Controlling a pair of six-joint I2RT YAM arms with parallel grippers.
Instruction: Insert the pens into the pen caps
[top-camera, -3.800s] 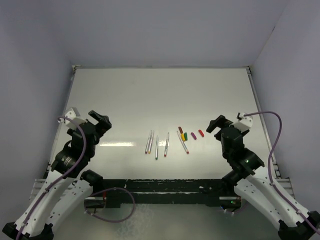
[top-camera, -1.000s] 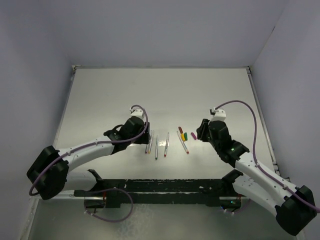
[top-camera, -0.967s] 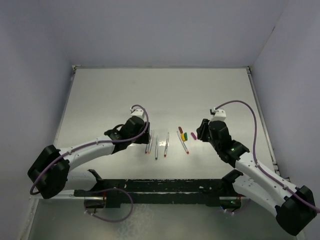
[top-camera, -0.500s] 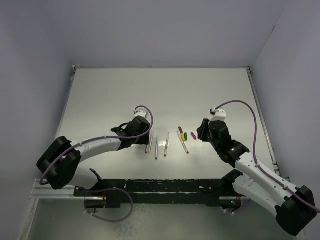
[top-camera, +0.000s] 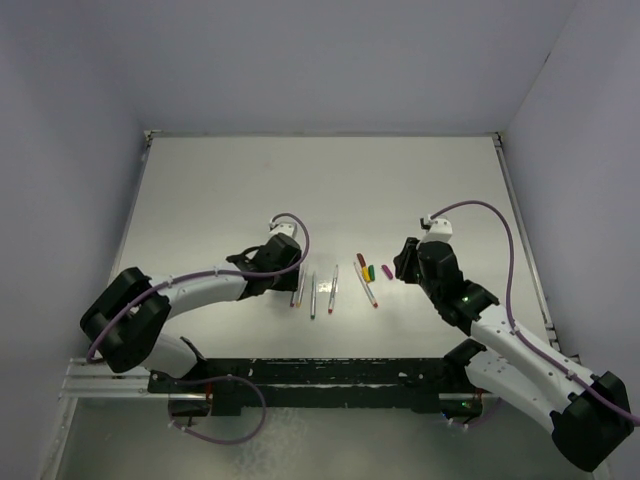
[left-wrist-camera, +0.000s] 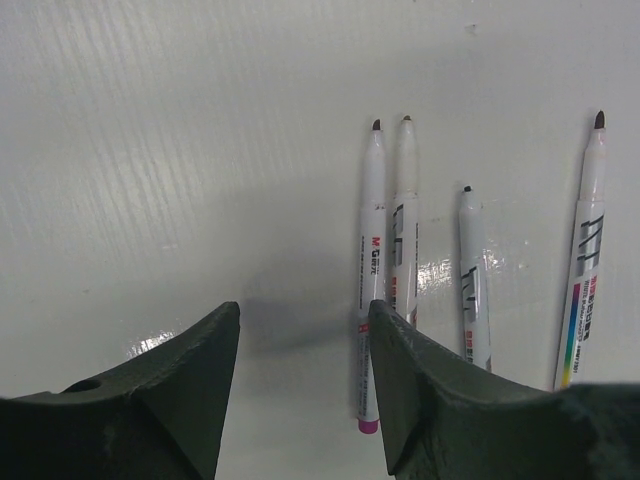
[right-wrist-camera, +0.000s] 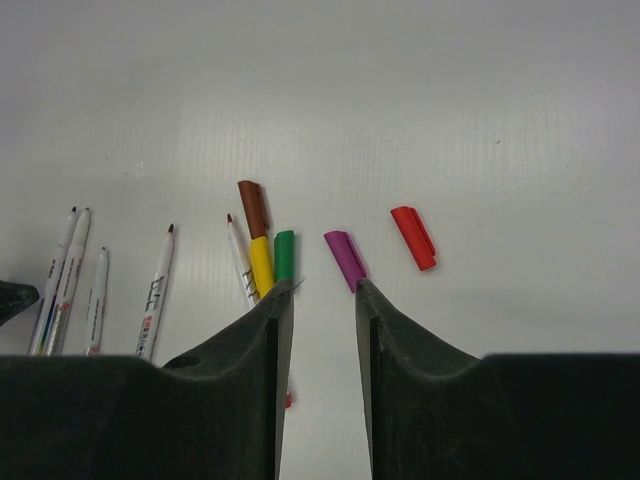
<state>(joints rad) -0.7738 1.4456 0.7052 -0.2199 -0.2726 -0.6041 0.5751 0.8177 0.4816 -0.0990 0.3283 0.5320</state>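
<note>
hanging with jaws apart, left gripper (left-wrist-camera: 300, 322) beside the pens (left-wrist-camera: 405, 230), right gripper (right-wrist-camera: 323, 296) near the magenta cap (right-wrist-camera: 345, 258).

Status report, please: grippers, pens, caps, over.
Left gripper open, empty, beside the leftmost pen. Right gripper open, empty, at the magenta cap. No pen capped yet. Nothing in the way.

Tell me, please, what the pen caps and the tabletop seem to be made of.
The pen caps: probably moulded plastic, with opaque solid colours, a soft sheen and built-in clips. The tabletop: likely white ribbed plastic sheet, semi-gloss, with fine parallel lines and smeared reflections.
</note>
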